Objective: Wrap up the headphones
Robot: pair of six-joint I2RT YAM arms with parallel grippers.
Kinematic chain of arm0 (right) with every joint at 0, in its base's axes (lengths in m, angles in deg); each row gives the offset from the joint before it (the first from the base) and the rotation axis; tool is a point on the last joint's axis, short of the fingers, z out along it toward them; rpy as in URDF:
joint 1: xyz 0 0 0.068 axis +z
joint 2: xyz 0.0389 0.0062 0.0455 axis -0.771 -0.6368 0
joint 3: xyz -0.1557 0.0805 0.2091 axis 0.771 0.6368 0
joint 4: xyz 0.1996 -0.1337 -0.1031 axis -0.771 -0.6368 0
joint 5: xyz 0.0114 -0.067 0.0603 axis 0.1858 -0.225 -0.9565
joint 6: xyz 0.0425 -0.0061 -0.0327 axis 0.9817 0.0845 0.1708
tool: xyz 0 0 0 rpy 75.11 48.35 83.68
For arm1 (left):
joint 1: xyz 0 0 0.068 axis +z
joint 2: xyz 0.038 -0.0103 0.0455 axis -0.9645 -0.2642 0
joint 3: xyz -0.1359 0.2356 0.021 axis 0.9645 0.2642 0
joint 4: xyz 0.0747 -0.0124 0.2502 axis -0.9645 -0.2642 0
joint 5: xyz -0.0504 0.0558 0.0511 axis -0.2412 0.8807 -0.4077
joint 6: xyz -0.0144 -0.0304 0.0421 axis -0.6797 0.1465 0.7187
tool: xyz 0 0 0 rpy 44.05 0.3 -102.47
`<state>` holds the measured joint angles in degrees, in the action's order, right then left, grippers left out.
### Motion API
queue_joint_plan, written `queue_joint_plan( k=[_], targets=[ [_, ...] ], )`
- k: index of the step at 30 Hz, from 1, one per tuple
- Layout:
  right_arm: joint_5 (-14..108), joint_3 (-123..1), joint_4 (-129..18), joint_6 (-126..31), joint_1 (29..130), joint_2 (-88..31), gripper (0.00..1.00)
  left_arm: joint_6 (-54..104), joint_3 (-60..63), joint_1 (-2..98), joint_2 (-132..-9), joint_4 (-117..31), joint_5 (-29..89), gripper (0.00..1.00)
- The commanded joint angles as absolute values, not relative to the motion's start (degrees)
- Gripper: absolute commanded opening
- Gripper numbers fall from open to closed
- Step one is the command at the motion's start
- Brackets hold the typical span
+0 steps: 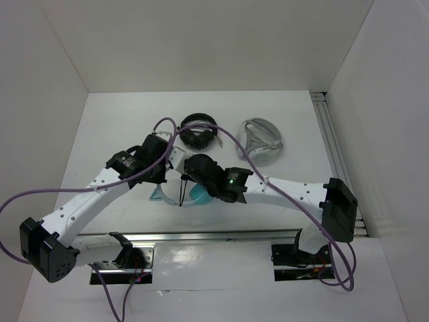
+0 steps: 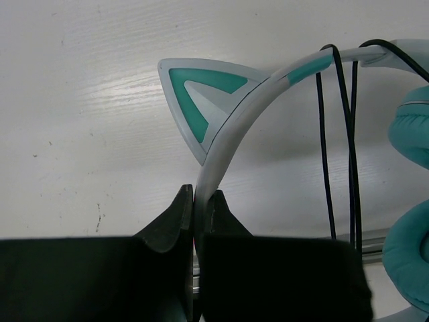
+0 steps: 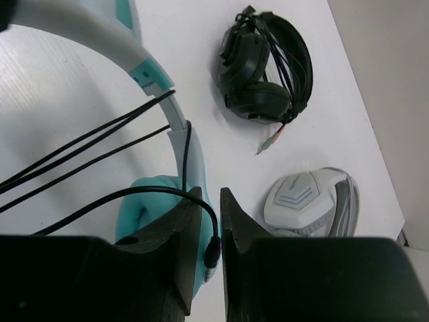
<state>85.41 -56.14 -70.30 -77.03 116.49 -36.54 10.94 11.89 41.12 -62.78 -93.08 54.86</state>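
Observation:
The teal headphones (image 1: 199, 196) lie between both arms at the table's middle. My left gripper (image 2: 198, 198) is shut on the pale headband (image 2: 231, 124), just below a teal cat ear (image 2: 201, 94). The thin black cable (image 2: 337, 134) runs in several strands across the band. In the right wrist view the strands (image 3: 87, 144) stretch left from the band above a teal ear cup (image 3: 144, 201). My right gripper (image 3: 210, 198) stands narrowly open. The cable's plug (image 3: 212, 251) sits loose between its fingers, and the cable arches over the left finger.
Smaller black headphones (image 3: 265, 67) with a coloured plug lie further back (image 1: 198, 133). Grey-white headphones (image 3: 308, 198) lie to their right (image 1: 260, 142). White walls enclose the table on three sides. A metal rail (image 1: 201, 236) runs along the near edge.

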Motion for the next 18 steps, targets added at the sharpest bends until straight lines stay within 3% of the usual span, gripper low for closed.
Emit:
queue_joint_plan(
  k=[1,14,16,18],
  targets=[
    [86.1,-57.0,-62.0,-74.9,110.7,-38.6,0.25,11.5,11.8,36.8,-61.1,-95.1,52.1,0.0],
    [82.5,-57.5,-59.6,-72.6,105.6,-42.6,0.26,11.5,11.2,35.7,-59.9,-96.1,50.3,0.0],
    [81.8,-57.5,-59.6,-71.3,104.9,-42.6,0.3,10.9,11.2,35.7,-60.5,-96.1,50.3,0.0],
    [79.8,-57.0,-59.6,-70.3,104.2,-42.1,0.42,10.4,10.7,35.7,-60.5,-95.6,49.8,0.0]
  ],
)
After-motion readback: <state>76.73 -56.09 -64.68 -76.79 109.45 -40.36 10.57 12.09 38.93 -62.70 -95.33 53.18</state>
